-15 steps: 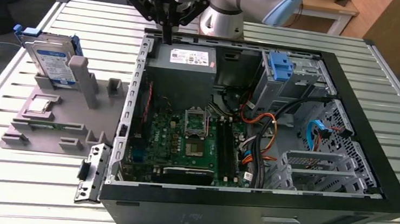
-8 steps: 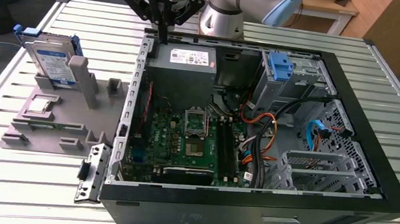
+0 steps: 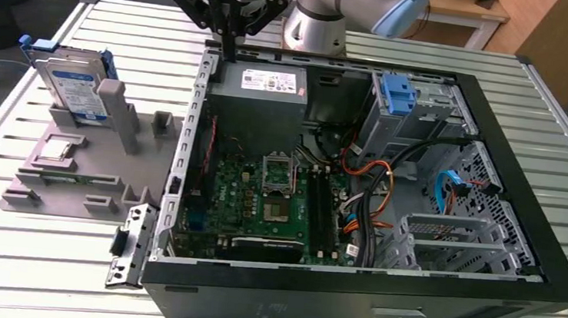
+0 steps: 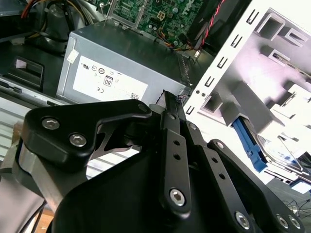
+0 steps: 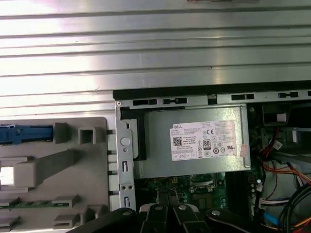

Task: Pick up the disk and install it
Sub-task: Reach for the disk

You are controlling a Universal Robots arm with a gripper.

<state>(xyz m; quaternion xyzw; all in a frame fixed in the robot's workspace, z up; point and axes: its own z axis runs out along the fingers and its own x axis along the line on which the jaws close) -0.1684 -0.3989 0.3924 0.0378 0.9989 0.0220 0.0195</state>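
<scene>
Fingers [image 4: 171, 131], pressed together on nothing, hang just above the power supply [image 4: 112, 68] at the case [image 3: 250, 310] edge. Well off to their side, the disk [image 3: 72, 88] stands upright in a grey holder [image 3: 87, 180] on the tabletop [image 3: 37, 276], probably so its top edge stays free for gripping.

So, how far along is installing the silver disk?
Nothing looks done yet. The silver hard drive in blue rails stands upright in the grey holder beside the open black computer case. The black gripper hangs shut and empty near the grey power supply. Picking up and installing remain.
</scene>
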